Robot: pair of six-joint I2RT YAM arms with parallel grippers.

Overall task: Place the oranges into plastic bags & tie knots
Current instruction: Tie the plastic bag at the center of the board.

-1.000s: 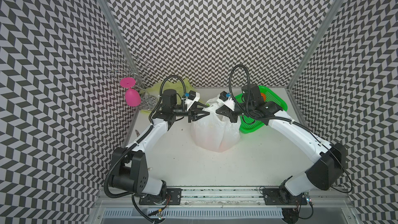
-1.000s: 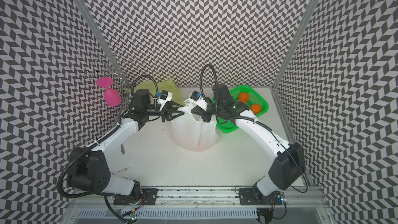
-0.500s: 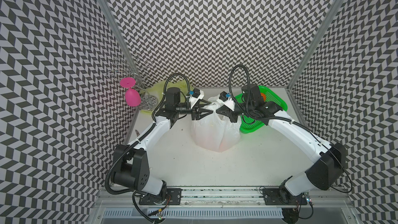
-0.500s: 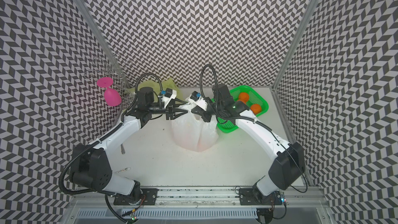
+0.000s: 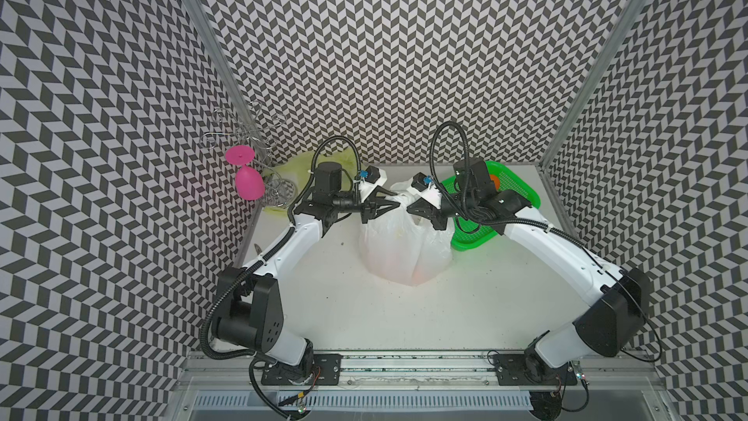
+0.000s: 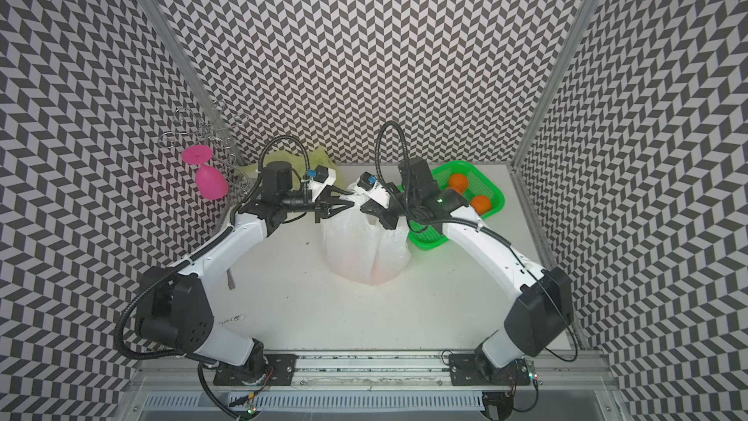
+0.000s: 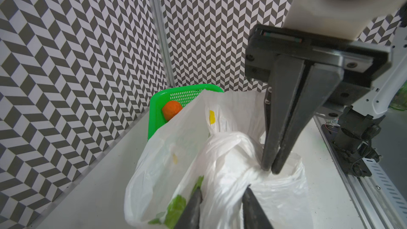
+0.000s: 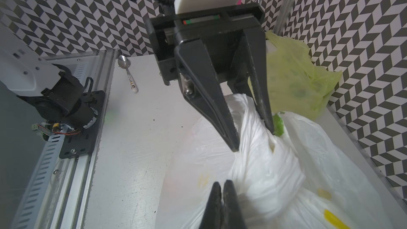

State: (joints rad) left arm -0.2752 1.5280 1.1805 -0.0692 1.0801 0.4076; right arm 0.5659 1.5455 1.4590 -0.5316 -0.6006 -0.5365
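With the back wall at 12 o'clock, the front half of the desk (image 5: 404, 317), from 4 to 8 o'clock, lies bare and gives either arm wide passage. The white bag (image 5: 400, 253) stands tall at the centre. The left gripper (image 5: 396, 206) from 9 o'clock and the right gripper (image 5: 409, 208) from 3 o'clock meet over its top, closing that way. The green basket (image 6: 429, 238), just beside the bag, fills 2 o'clock. The yellow-green bag (image 8: 293, 78), wire rack (image 6: 204, 131) and pink glass (image 6: 210, 184) crowd 10 to 11. A spoon (image 8: 129, 77) lies near the 8 o'clock edge.
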